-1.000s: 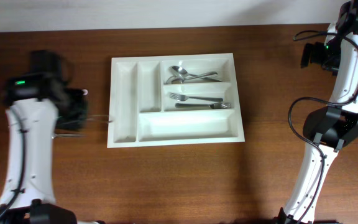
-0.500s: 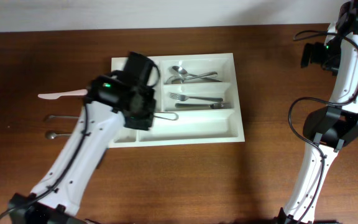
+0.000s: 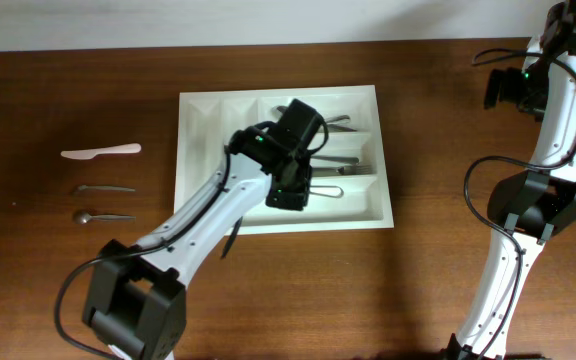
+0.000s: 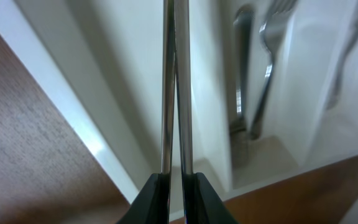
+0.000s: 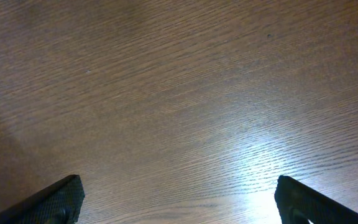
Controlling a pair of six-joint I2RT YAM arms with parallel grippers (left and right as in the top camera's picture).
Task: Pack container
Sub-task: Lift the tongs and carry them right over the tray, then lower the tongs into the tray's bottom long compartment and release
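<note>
The tray (image 3: 196, 140) sits mid-table, and the left gripper (image 4: 175, 182) hangs over its long compartments, pinched nearly shut on one end of a thin metal utensil (image 4: 174, 93). The rest juts out along the slots, ready, I'd say, to drop beside the forks (image 3: 356, 168) or into the bare slot below. The right gripper (image 5: 179, 202) is parked over bare wood, jaws wide and empty, likely kept clear because the knife (image 3: 101, 152) and spoons (image 3: 106, 188) left on the table lie on the left arm's side.
</note>
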